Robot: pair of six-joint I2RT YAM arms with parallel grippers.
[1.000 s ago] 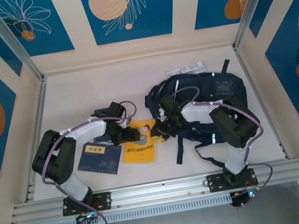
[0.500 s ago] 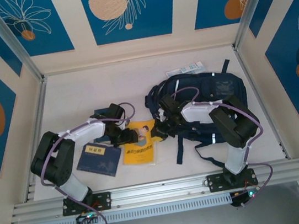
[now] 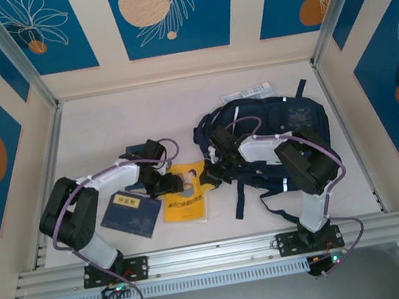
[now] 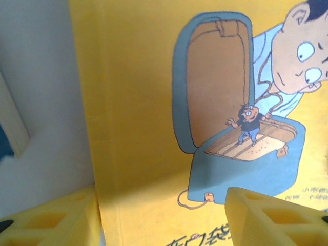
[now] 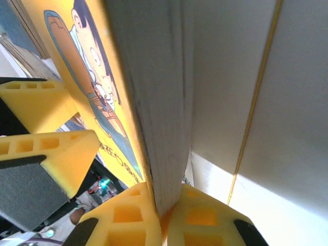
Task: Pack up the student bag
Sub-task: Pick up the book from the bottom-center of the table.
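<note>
The right fingers (image 5: 128, 218) are pinching the edge of the yellow book (image 3: 186, 202), while the left fingers (image 4: 277, 218) are hovering spread apart over its cover. The backpack (image 3: 288, 118) is lying on the tabletop (image 3: 107, 125) beside the book.

A robot test cell in a lab, not a home or shop: a white tabletop (image 3: 107, 125) is boxed in by aluminium frame posts (image 3: 11, 53) slanting down from the upper corners, with backdrop panels (image 3: 169, 12) printed in blue leaf-and-circle patterns on every side, and across the bottom of the top view a metal rail (image 3: 214, 253) carries two bolted arm bases (image 3: 115, 271)
</note>
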